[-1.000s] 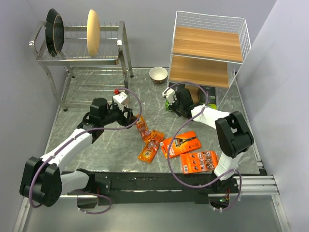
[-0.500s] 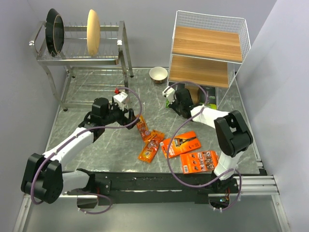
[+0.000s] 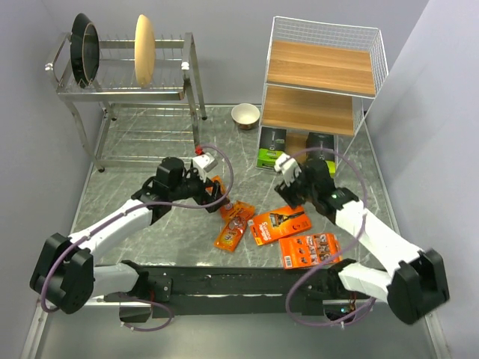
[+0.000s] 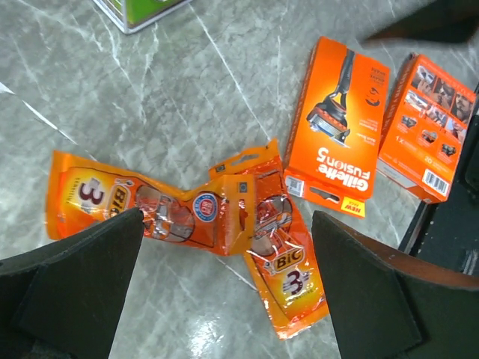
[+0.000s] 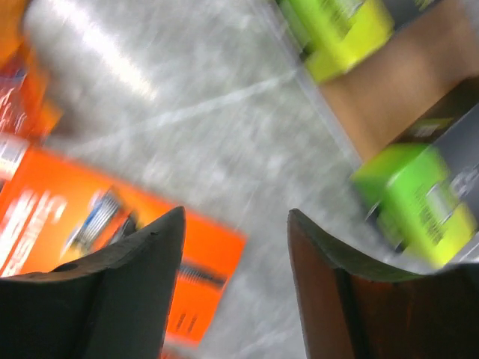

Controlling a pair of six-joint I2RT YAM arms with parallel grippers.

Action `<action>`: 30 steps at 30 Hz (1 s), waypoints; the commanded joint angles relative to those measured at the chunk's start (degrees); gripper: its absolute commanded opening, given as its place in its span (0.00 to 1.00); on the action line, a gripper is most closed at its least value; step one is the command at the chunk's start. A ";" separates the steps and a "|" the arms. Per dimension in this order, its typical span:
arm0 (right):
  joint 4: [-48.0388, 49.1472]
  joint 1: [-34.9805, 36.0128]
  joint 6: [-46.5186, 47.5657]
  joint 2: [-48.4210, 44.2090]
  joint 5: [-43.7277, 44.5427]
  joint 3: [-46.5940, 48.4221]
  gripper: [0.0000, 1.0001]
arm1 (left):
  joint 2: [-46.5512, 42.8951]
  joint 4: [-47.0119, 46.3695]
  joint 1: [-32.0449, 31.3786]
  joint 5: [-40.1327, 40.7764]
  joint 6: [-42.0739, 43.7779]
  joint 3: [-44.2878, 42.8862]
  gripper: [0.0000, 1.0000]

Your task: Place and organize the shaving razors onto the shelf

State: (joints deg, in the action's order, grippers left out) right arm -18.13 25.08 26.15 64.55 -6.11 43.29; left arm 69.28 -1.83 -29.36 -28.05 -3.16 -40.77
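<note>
The white wire shelf (image 3: 322, 67) stands at the back right. Two dark grey razor boxes with lime-green ends (image 3: 271, 147) (image 3: 320, 143) lie at its lowest level, their green ends (image 5: 340, 30) (image 5: 412, 202) blurred in the right wrist view. Two narrow orange blister packs (image 4: 142, 213) (image 4: 288, 254) overlap on the table under my open left gripper (image 4: 224, 247) (image 3: 218, 196), which touches neither. Two flat orange cards (image 3: 281, 223) (image 3: 308, 249) lie further right. My right gripper (image 3: 293, 178) (image 5: 236, 224) hangs open and empty between the shelf and the cards.
A steel dish rack (image 3: 127, 82) with plates stands at the back left. A small bowl (image 3: 245, 114) sits beside the shelf. The black base rail (image 3: 239, 280) runs along the near edge. Grey walls close in on both sides.
My right gripper opened, left the grey box at the shelf's foot and drew back toward the near side. My left gripper opened fully and moved right over the blister packs.
</note>
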 commanded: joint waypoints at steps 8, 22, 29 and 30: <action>-7.28 -1.44 5.76 -11.39 -9.18 -7.08 0.95 | 7.18 0.94 -6.32 2.21 2.54 -2.63 0.99; -7.60 -0.12 0.30 19.45 -35.79 17.96 0.81 | 9.74 11.57 4.49 3.45 8.51 -10.99 1.00; -21.23 1.72 9.08 32.63 -40.91 31.06 0.78 | 6.84 9.31 6.33 4.50 7.12 -7.40 0.99; -22.90 2.07 9.18 33.61 -41.17 31.76 0.78 | 6.58 9.03 6.69 4.59 7.03 -6.78 0.99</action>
State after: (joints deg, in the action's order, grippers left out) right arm -31.59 25.96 31.09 95.07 -41.63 69.67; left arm 78.94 9.34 -23.92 -23.46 3.84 -49.34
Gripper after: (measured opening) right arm 0.785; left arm 0.994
